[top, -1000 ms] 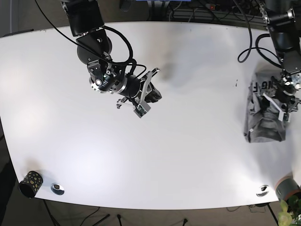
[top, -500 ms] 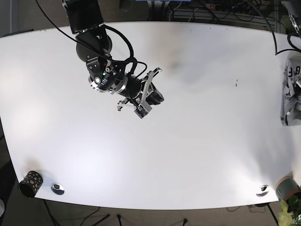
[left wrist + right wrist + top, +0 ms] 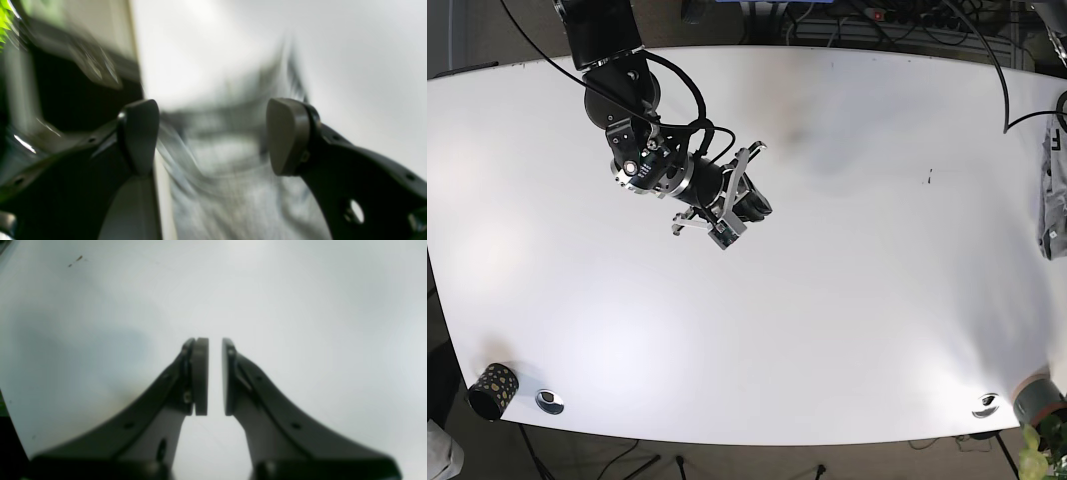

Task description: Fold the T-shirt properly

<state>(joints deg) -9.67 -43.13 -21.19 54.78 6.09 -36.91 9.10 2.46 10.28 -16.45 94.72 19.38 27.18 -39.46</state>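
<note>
Dragged rightward, the grey T-shirt now hangs at the worktop edge. Left gripper released; right gripper nearly clenched, empty. Soft, limp cloth: grasp hems.

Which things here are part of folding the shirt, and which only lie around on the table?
For the job:
- T-shirt, at the table's right edge
- left gripper, open, blurred over the grey cloth
- right gripper, nearly closed, empty

Lying about:
- dotted black cup
- two metal discs
- plant
</note>
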